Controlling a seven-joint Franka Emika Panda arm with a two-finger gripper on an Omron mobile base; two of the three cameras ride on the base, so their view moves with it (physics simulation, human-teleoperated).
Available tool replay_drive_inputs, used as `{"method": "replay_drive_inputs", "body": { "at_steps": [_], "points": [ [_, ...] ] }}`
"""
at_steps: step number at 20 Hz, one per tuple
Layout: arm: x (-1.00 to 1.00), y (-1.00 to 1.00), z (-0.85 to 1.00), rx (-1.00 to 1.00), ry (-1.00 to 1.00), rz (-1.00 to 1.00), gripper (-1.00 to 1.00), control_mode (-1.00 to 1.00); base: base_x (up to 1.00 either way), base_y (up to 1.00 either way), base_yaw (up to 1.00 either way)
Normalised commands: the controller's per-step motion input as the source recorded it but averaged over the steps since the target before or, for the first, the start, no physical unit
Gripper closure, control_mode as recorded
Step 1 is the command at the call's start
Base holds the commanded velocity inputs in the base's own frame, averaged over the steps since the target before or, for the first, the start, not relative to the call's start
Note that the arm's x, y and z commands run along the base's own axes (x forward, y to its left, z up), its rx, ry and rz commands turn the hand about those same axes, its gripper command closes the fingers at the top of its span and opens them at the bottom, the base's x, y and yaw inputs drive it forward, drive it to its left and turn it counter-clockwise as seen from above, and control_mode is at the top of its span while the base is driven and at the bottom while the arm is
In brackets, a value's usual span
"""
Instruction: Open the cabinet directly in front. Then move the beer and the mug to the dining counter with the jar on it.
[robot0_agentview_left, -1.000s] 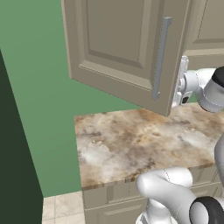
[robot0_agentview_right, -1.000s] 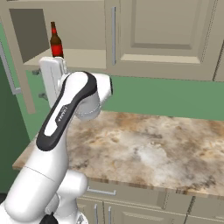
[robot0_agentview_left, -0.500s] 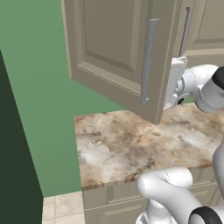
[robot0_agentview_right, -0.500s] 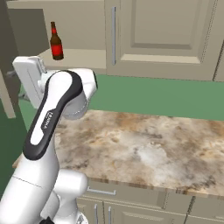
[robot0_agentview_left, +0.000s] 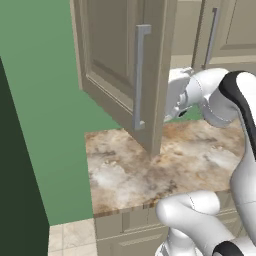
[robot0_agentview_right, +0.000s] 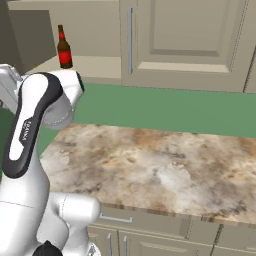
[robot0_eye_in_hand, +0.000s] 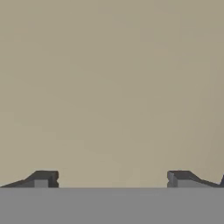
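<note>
step: opening cabinet (robot0_agentview_left: 120, 75), door swung wide | my gripper (robot0_eye_in_hand: 112, 179) spread, holding nothing, pressed vs door's inner face | beer (robot0_agentview_right: 64, 48) on shelf behind me | nxt: keep pushing door further open

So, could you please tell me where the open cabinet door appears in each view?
Left base view: cabinet door, upper centre, at an angle, outer face showing, with its bar handle.
Right base view: not in it.
Hand view: a plain beige surface, probably the door; I cannot confirm.
Shared landmark: marble worktop.
</note>
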Motion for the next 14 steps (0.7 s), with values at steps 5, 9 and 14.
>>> {"method": "replay_drive_inputs", "body": {
  "at_steps": [5,9,14],
  "points": [
    [-0.01,0.86,0.0,-0.01,-0.24,0.0,-1.0,-1.0,0.0,0.0,0.0],
    [0.0,0.84,0.0,-0.01,-0.23,0.0,-1.0,-1.0,0.0,0.0,0.0],
    [-0.02,0.45,0.0,-0.01,-0.26,0.0,-1.0,-1.0,0.0,0.0,0.0]
  ]
}}
